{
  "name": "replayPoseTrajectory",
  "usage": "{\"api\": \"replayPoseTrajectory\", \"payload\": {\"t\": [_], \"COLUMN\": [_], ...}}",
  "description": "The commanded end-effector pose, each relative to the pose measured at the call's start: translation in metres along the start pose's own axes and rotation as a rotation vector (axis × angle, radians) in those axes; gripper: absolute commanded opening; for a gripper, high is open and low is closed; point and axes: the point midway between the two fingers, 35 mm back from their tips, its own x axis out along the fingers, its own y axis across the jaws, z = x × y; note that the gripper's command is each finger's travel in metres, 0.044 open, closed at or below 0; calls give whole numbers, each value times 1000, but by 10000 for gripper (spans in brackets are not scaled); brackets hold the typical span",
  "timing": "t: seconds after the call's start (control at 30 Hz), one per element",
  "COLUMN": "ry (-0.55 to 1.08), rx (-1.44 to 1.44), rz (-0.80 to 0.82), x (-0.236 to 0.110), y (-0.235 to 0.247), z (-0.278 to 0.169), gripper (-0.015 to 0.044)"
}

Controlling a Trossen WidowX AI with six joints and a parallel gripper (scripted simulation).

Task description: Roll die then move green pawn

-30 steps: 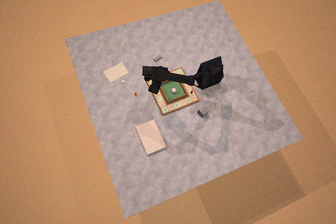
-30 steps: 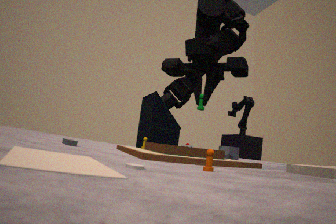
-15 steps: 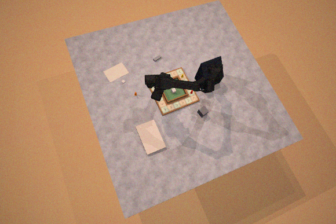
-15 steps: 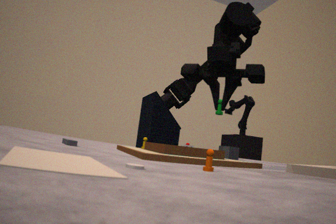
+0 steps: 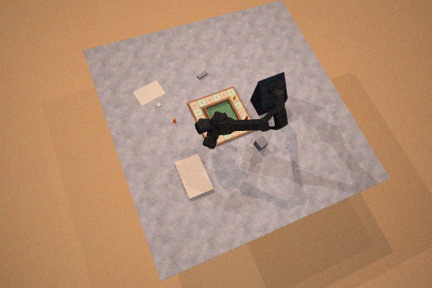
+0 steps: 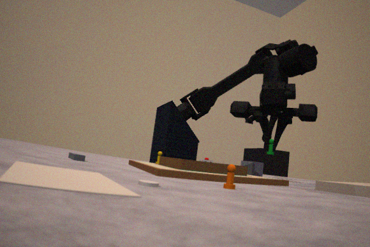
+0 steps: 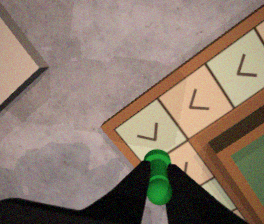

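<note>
green pawn (image 7: 159, 179): pinched between the two fingers, hanging upright above the board, not resting on any square (exterior view shows it well off the surface).
gripper (image 6: 271, 145): jaws closed on the pawn, pointing straight down; the grip sits on the upper stem so the base stays free to land flat.
board (image 7: 117, 134): directly below the jaws, at its corner; the corner square with a chevron sits just ahead of the pawn's head.
arrow squares (image 7: 199, 98): run off from that corner, ahead and to the right of the jaws; chevrons give the travel direction, so the carry presumably follows them.
green tray (image 5: 220, 108): to the right of the jaws in the wrist view, framed by the track; die not visible here (arm covers part of it in the top view).
step: my read, pawn transport, placement not yet done.
other pawns: orange pawn (image 6: 229, 177) off the board on the mat, yellow pawn (image 6: 159, 157) on the far edge; both well apart from the jaws, so low risk of knocking them.
</note>
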Motion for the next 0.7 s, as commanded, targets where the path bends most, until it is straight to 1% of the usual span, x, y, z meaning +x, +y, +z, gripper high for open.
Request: {"api": "replayPoseTrajectory", "payload": {"t": [0.0, 0.3, 0.67], "ry": [-1, 0, 1], "rx": [12, 12, 12], "rz": [9, 10, 10], "x": [2, 36, 45], "y": [2, 2, 3], "z": [-4, -4, -4], "gripper": [0, 0, 0]}}
